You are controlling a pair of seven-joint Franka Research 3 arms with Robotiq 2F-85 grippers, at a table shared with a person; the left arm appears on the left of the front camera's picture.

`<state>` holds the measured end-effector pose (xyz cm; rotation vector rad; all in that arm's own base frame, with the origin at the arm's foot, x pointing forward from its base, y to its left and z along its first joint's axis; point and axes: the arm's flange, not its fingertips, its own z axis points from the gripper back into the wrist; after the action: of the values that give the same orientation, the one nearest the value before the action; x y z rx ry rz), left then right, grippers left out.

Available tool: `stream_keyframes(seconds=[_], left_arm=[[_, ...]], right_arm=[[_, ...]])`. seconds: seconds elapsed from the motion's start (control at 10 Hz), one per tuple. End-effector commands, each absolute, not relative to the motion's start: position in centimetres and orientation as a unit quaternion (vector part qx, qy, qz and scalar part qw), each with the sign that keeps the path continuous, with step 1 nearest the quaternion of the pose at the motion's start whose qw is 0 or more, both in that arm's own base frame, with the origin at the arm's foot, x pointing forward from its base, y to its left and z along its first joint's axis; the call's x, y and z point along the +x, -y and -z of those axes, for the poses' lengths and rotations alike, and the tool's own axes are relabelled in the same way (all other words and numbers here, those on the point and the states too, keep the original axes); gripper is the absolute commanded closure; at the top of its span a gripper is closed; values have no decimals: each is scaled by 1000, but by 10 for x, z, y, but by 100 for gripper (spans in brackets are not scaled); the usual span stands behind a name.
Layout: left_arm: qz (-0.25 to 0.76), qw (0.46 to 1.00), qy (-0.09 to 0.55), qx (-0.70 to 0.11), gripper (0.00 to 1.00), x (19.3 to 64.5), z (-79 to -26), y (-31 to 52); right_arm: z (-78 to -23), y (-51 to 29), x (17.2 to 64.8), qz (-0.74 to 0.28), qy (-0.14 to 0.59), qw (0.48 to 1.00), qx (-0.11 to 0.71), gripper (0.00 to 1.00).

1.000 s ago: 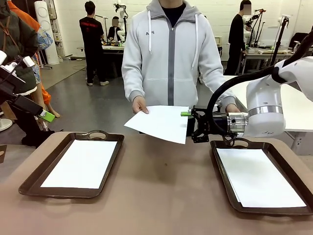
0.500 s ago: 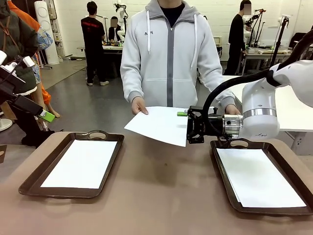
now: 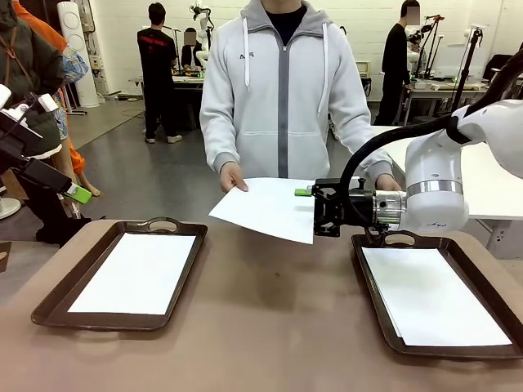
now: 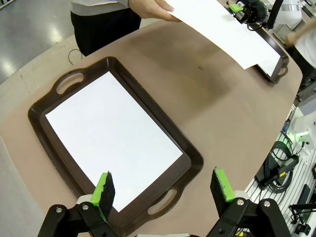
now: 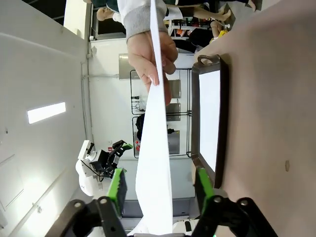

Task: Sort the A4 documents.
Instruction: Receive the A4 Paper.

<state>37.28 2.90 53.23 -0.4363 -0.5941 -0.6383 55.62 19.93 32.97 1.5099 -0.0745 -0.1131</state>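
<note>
Front view: a person's hand (image 3: 233,177) holds a paper sheet (image 3: 265,206) above the table (image 3: 261,327); the right gripper (image 3: 307,193) meets its right edge, grip uncertain. Two trays (image 3: 176,269) (image 3: 482,273) each hold sheets.

Left wrist view: the left gripper (image 4: 163,190), jaws wide and empty, hangs over the left tray's sheet (image 4: 111,143).

Right wrist view: the sheet's edge stands between partly closed pads (image 5: 117,187), contact unclear.

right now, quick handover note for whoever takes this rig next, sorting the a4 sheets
Right pincer: fingers either side of the edge of the held sheet, not clamped; the person's hand has the far corner.
Left pincer: open, empty, above the left tray.
Done: one sheet in the left tray, sheets in the right tray.
Left: grip the sheet, take it, place it in a tray.
</note>
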Motion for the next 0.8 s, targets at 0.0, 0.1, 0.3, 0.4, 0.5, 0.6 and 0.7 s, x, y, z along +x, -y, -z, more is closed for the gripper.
stream_keyframes(seconds=[0.0,0.1,0.3,0.4,0.5,0.6,0.7], left_arm=[[307,883,286,-209,0,373,-532,-29],[307,883,286,-209,0,373,-532,-29],[307,883,286,-209,0,373,-532,-29],[307,883,286,-209,0,373,-532,-29],[307,883,286,-209,0,373,-532,-29],[307,883,286,-209,0,373,-532,-29],[307,883,286,-209,0,373,-532,-29]], right_arm=[[-327,-204,556,65,50,717,693,47],[-327,-204,556,68,49,716,693,52],[-327,-204,555,72,50,715,693,70],[-326,-204,555,75,51,714,694,83],[-325,-205,554,76,49,714,694,88],[-324,-205,554,77,49,715,693,100],[-323,-205,554,79,49,715,693,100]])
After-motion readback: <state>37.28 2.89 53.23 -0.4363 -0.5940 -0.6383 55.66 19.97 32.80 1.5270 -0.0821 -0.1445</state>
